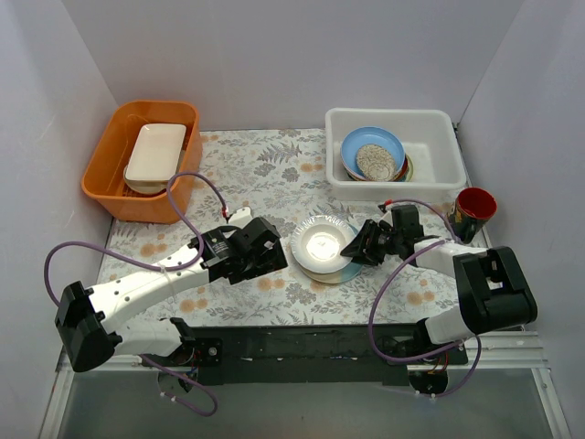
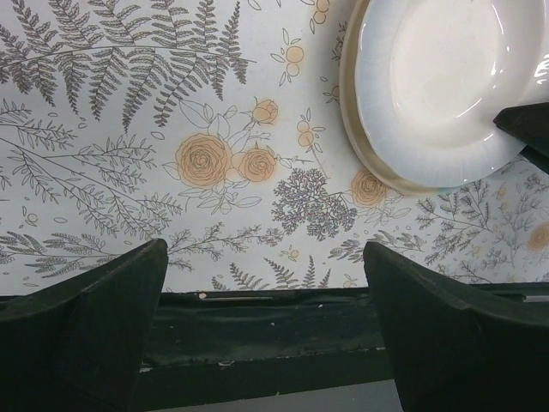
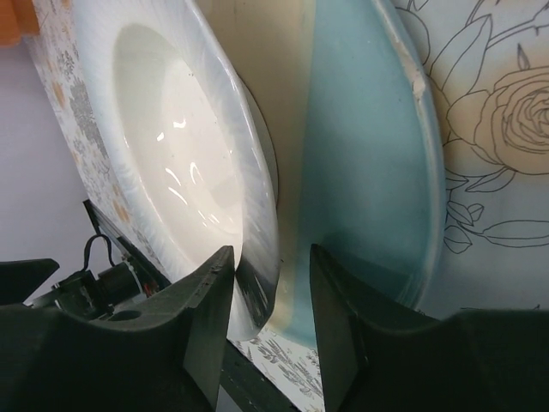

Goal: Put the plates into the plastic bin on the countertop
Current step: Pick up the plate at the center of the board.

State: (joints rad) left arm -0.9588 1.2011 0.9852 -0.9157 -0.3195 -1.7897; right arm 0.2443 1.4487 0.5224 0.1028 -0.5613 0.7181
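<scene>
Landmark: plate stack on the countertop, close to its front edge, between the two arms

Front of the stack: black base rail along the countertop's edge, with only a narrow strip of leaf print between rail and stack

Left of the stack: left gripper, jaws spread wide, nothing between them, raised well above bare print. It is just beside the stack, not touching. Open print further left

Stack itself: top plate, white with a pale grey-blue rim, over a single plate, part cream and part light blue. The lower rim sticks out past the top plate on the right side

Right of the stack: right gripper, jaws about half apart, straddling the top plate's rim. One finger is on its upper face side, the other in the gap above the lower plate. A sliver of room shows at the rim, so not clamped

Behind-right of the stack: plastic bin, a band of bare print between. Inside, a blue plate sits tilted at the left end with a speckled plate on it; the right half of the floor shows bare

Right of the stack, by the bin's near corner: red mug

Far behind-left of the stack: orange tub holding a white rectangular dish, well apart
</scene>
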